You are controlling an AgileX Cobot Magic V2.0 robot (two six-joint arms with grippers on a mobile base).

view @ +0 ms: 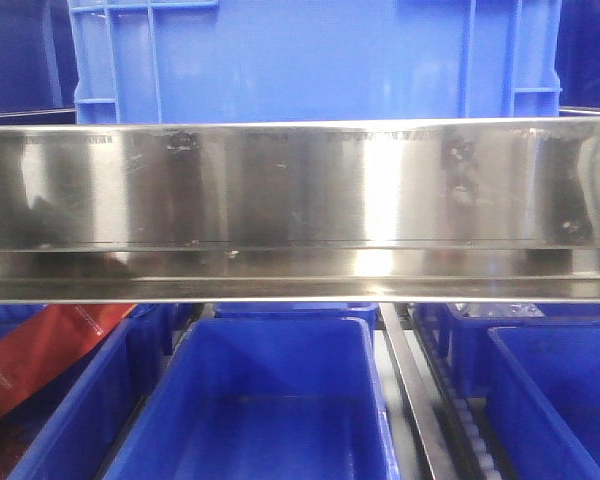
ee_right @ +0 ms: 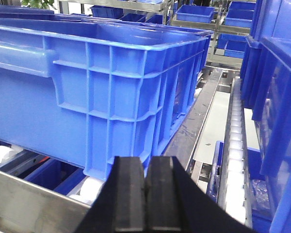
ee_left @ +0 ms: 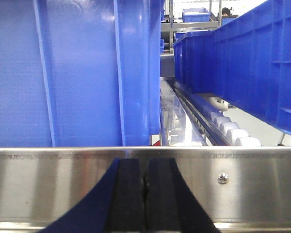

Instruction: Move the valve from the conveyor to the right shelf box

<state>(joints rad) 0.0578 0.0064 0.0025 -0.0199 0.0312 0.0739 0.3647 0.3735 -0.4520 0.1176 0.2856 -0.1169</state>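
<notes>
In the front view, a red strip (view: 40, 360) is seen at the lower left, beside an open blue box (view: 270, 400) below a steel rail (view: 300, 200); a further blue box (view: 560, 400) lies to the right, and a blue crate (view: 310, 60) stands behind the rail. The left hand (ee_left: 145, 194) is shown with its black fingers pressed together, nothing between them, before a steel rail and a tall blue crate (ee_left: 68, 73); white rollers (ee_left: 233, 133) run at the right. The right hand (ee_right: 145, 199) is likewise closed and empty, near a ribbed blue crate (ee_right: 97, 87). No valve can be made out, but a roller conveyor can.
</notes>
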